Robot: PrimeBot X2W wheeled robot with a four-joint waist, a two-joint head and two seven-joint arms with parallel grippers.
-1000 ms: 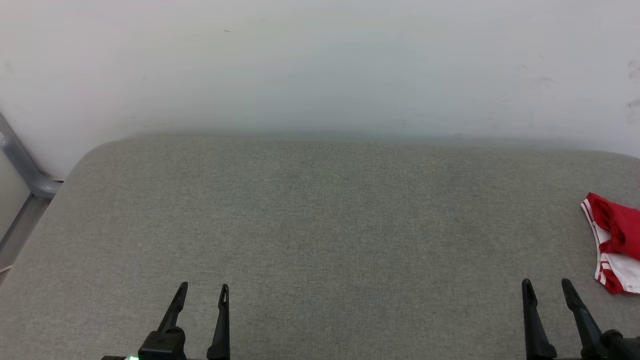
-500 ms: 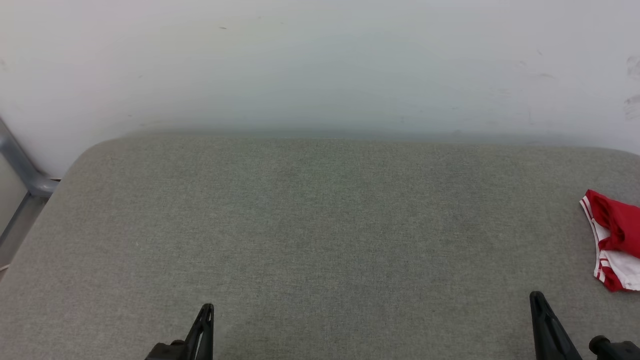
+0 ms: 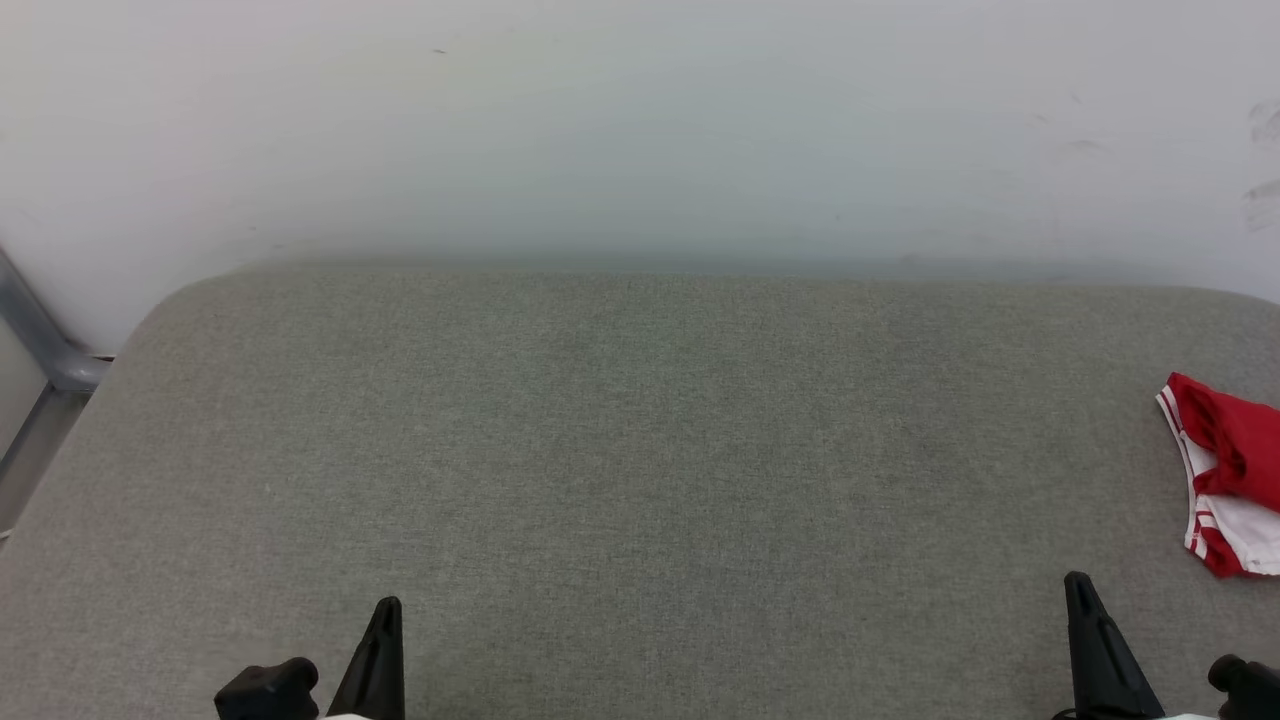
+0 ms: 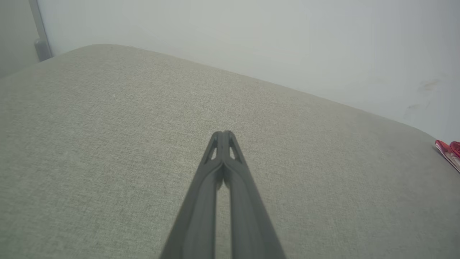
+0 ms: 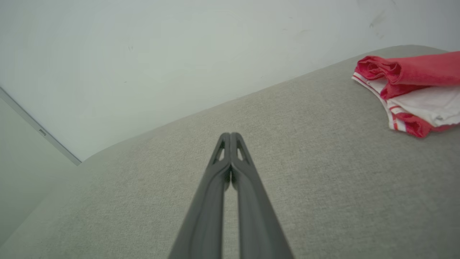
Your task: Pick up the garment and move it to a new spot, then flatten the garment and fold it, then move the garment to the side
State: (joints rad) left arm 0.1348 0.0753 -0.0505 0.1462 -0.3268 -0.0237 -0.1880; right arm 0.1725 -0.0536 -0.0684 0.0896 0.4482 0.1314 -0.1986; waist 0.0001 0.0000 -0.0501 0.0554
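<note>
Grey woven pad (image 3: 640,450) runs under both hands and out ahead of them.

Left gripper (image 3: 386,608): low at the near edge. The fingers are pressed together along their length with the tips meeting and nothing between them, and the wrist view agrees (image 4: 223,133). Plain pad lies ahead of its tips.

Right gripper (image 3: 1078,582): same posture, tips touching and gripping nothing (image 5: 230,135).

Garment (image 3: 1232,470): on the pad, ahead of the right gripper's tips and off to its right, well apart from it. It is much further still to the right of the left gripper. The red body is bunched into a soft roll over a white sleeve with red-white striped trim (image 5: 409,82). Part of it runs out of frame, so I cannot tell whether it is a tidy fold or a heap. No number or lettering is visible.

Step in hand — not settled. The layout fits a rumpled shirt waiting at the pad's end to be collected. It fits equally a finished bundle already set aside, with both hands clear of it.

Next move: cannot be named from this. What holds either way is that shut fingers take no cloth, so any grasp would need them parted first. The right hand is the nearer one.

Beyond the pad is a pale wall (image 3: 640,120), with a grey metal bar (image 3: 45,345) far ahead-left of the left gripper
</note>
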